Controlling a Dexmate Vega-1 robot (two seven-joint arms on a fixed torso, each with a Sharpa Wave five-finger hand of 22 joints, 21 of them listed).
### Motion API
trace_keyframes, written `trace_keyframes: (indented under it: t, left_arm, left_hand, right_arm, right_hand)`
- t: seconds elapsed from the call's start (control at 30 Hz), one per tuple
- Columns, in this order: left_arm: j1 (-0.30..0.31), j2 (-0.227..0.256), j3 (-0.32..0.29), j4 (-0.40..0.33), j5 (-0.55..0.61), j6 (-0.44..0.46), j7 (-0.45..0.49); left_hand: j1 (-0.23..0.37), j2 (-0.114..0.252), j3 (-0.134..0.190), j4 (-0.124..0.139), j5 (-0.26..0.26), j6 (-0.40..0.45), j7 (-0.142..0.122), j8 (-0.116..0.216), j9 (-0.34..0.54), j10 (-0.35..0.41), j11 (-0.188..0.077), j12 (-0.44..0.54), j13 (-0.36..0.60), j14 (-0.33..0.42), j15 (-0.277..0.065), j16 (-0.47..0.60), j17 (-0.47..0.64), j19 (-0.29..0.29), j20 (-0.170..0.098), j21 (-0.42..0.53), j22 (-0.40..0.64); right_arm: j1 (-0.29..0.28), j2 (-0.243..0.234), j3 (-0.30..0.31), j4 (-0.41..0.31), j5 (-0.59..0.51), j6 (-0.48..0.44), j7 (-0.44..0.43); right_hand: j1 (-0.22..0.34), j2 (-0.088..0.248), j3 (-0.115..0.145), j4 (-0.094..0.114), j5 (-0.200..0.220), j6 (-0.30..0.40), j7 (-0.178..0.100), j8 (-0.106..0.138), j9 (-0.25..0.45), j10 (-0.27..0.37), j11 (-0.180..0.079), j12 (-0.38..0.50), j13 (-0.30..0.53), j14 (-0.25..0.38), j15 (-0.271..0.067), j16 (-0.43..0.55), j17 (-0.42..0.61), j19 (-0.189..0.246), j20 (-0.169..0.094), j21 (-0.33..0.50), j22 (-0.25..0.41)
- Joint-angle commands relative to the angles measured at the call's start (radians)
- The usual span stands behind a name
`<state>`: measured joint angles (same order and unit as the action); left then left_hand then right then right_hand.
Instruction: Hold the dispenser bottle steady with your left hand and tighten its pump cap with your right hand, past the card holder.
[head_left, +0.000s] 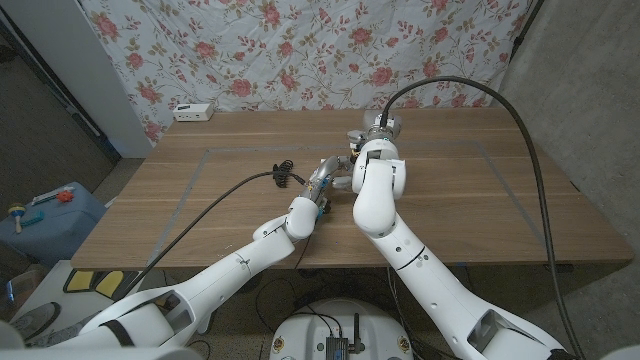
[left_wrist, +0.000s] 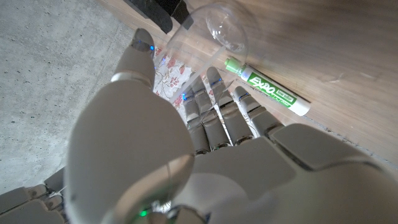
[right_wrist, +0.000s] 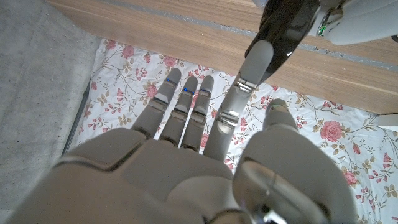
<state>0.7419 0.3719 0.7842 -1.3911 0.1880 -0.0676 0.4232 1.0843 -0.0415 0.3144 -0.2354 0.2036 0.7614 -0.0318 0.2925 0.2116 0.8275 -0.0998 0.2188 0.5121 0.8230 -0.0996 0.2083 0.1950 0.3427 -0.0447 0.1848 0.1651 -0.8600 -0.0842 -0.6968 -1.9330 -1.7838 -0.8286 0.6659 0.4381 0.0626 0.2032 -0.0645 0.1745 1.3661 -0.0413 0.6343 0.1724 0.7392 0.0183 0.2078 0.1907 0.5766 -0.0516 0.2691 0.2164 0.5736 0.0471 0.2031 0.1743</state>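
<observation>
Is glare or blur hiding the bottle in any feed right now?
Head view: even light, sharp, but the right arm covers most of the bottle. Left wrist view: the clear bottle carries bright reflections and its outline is faint, while the green marker reads sharply; the left hand up close is soft. Right wrist view: the right hand is slightly blurred, no glare.

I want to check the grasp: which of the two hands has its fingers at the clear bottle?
The left hand: its fingers reach to the clear bottle beside the green marker; the right hand holds nothing, fingers spread.
</observation>
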Motion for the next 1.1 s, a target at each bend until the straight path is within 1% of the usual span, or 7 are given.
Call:
trace_keyframes:
  t: [0.03, 0.37, 0.4, 0.6, 0.8, 0.9, 1.1]
  left_arm:
    - [-0.003, -0.001, 0.003, 0.004, 0.002, -0.004, -0.001]
    - [-0.002, 0.003, 0.001, -0.004, 0.005, 0.001, -0.001]
    - [-0.002, 0.004, 0.001, -0.005, 0.005, 0.001, -0.001]
    - [-0.001, 0.006, 0.001, -0.01, 0.007, 0.002, -0.003]
    - [-0.001, 0.009, 0.0, -0.013, 0.008, 0.003, -0.004]
    - [0.001, 0.01, -0.002, -0.015, 0.008, 0.004, -0.002]
    - [0.004, 0.013, -0.005, -0.019, 0.007, 0.008, -0.002]
  left_hand:
    - [-0.038, 0.147, 0.074, 0.08, 0.005, 0.161, -0.009, 0.003, 0.003, 0.009, 0.001, 0.004, 0.003, 0.01, -0.062, 0.003, 0.0, 0.001, -0.077, 0.002, 0.002]
    - [-0.043, 0.146, 0.073, 0.082, 0.004, 0.161, -0.018, 0.002, 0.003, 0.01, -0.003, 0.003, 0.002, 0.01, -0.062, 0.001, -0.002, 0.001, -0.078, 0.002, 0.002]
    - [-0.044, 0.146, 0.073, 0.083, 0.004, 0.161, -0.017, 0.002, 0.003, 0.01, -0.003, 0.004, 0.002, 0.01, -0.062, 0.001, -0.001, 0.001, -0.079, 0.002, 0.002]
    - [-0.046, 0.146, 0.074, 0.084, 0.004, 0.161, -0.022, 0.002, 0.003, 0.009, -0.004, 0.001, -0.001, 0.011, -0.064, 0.001, -0.003, 0.0, -0.078, 0.001, 0.002]
    - [-0.045, 0.148, 0.075, 0.084, 0.005, 0.159, -0.018, 0.001, 0.003, 0.009, -0.002, 0.001, -0.001, 0.008, -0.062, 0.0, -0.002, 0.0, -0.077, 0.001, 0.002]
    - [-0.047, 0.146, 0.075, 0.083, 0.005, 0.162, -0.023, 0.002, 0.003, 0.013, -0.008, 0.0, -0.003, 0.01, -0.063, 0.0, -0.004, 0.0, -0.079, 0.002, 0.002]
    - [-0.056, 0.145, 0.074, 0.088, 0.004, 0.163, -0.027, 0.001, 0.003, 0.014, -0.007, -0.001, -0.006, 0.011, -0.062, -0.001, -0.005, 0.0, -0.078, 0.002, 0.002]
  right_arm:
    - [0.003, -0.029, -0.008, -0.018, -0.023, 0.017, 0.041]
    - [-0.018, -0.049, -0.001, -0.056, -0.034, 0.049, 0.041]
    - [-0.021, -0.053, 0.0, -0.062, -0.032, 0.055, 0.042]
    - [-0.038, -0.087, 0.009, -0.098, 0.003, 0.088, 0.006]
    - [-0.052, -0.104, 0.017, -0.128, 0.006, 0.099, 0.007]
    - [-0.06, -0.118, 0.023, -0.148, 0.013, 0.114, 0.009]
    - [-0.066, -0.146, 0.045, -0.193, 0.045, 0.147, 0.042]
  right_hand:
    - [-0.041, -0.021, -0.023, 0.014, 0.015, -0.036, -0.001, -0.029, 0.002, -0.018, 0.006, -0.01, 0.004, -0.014, 0.001, -0.014, 0.0, -0.006, 0.009, -0.006, 0.003]
    - [-0.098, -0.047, -0.057, 0.032, 0.038, -0.146, -0.014, -0.104, 0.006, -0.069, 0.025, -0.02, 0.006, -0.045, 0.026, -0.038, -0.001, -0.018, 0.018, -0.007, 0.003]
    - [-0.109, -0.051, -0.063, 0.036, 0.042, -0.17, -0.011, -0.12, 0.007, -0.08, 0.023, -0.02, 0.007, -0.049, 0.028, -0.041, 0.0, -0.021, 0.023, -0.007, 0.003]
    - [-0.122, -0.057, -0.072, 0.039, 0.05, -0.224, -0.012, -0.154, 0.01, -0.111, 0.031, -0.024, 0.008, -0.071, 0.034, -0.05, 0.003, -0.03, 0.03, -0.009, 0.003]
    - [-0.096, -0.059, -0.067, 0.021, 0.061, -0.303, -0.029, -0.194, 0.014, -0.147, 0.034, -0.025, 0.008, -0.089, 0.039, -0.057, 0.002, -0.038, 0.038, -0.01, 0.002]
    - [-0.088, -0.059, -0.065, 0.015, 0.063, -0.318, -0.032, -0.203, 0.016, -0.163, 0.033, -0.027, 0.009, -0.098, 0.041, -0.06, 0.002, -0.045, 0.04, -0.012, 0.002]
    - [-0.068, -0.056, -0.059, 0.0, 0.066, -0.403, -0.043, -0.243, 0.021, -0.218, 0.027, -0.029, 0.01, -0.138, 0.05, -0.068, 0.005, -0.074, 0.049, -0.016, 0.001]
